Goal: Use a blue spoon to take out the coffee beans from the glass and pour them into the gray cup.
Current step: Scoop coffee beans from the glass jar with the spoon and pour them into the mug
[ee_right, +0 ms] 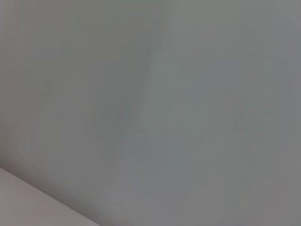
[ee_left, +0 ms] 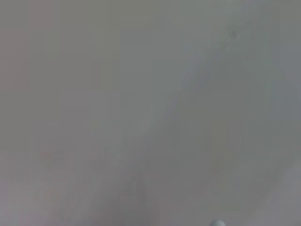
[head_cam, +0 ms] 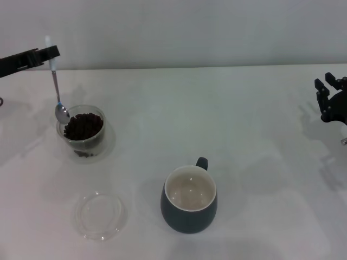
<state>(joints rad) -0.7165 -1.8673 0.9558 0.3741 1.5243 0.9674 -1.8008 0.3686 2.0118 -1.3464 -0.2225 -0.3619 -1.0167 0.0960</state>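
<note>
In the head view, the left pincer was up at the far left, clamped on the pale top end of the blue spoon. The spoon hung straight down. Its shiny bowl sat at the far left rim of the glass, not yet touching the coffee beans. The beans filled the glass, dark and heaped up. The glass stood on the white counter at the left side. Closer to the robot, a flat clear saucer lay on the counter, apart from the glass. The gray cup stood near the middle, close to the robot, well apart from the glass. It was white inside, and its handle pointed away from the robot. The right pincer hung at the far right edge with its fingers apart, holding nothing.

The left wrist view showed only a blurry gray surface, with a tiny pale bit at one edge.

The right wrist view showed only plain gray and a paler corner.
</note>
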